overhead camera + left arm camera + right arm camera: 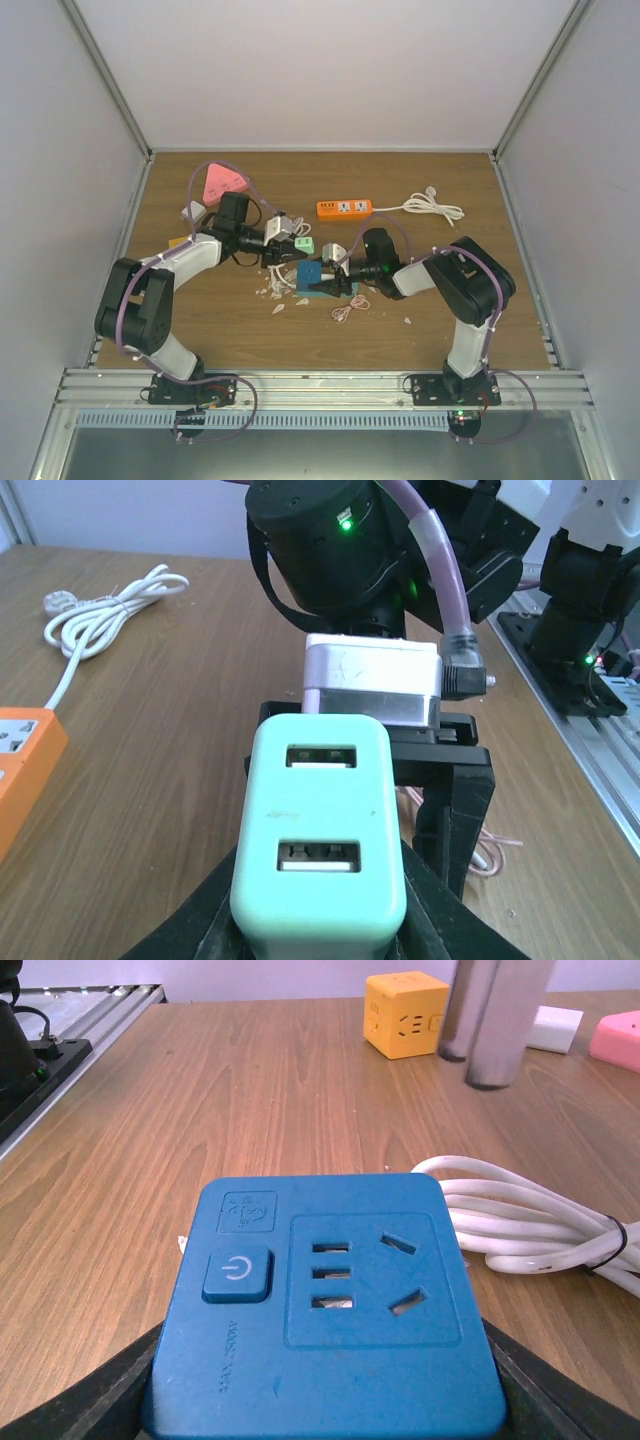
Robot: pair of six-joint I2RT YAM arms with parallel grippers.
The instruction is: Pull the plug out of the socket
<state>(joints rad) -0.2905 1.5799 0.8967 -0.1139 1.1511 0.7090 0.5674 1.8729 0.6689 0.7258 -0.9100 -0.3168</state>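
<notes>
Top view: you have the mint-green USB charger plug (304, 244) pinched in the left gripper (293, 240), near but apart from the blue socket cube (311, 272) clamped in the right gripper (322, 282), mid-table. Left wrist: the plug has rounded corners and two USB ports, and is gripped on both sides. Right wrist: the socket has a power button and slots showing, and is squeezed between the fingers.
</notes>
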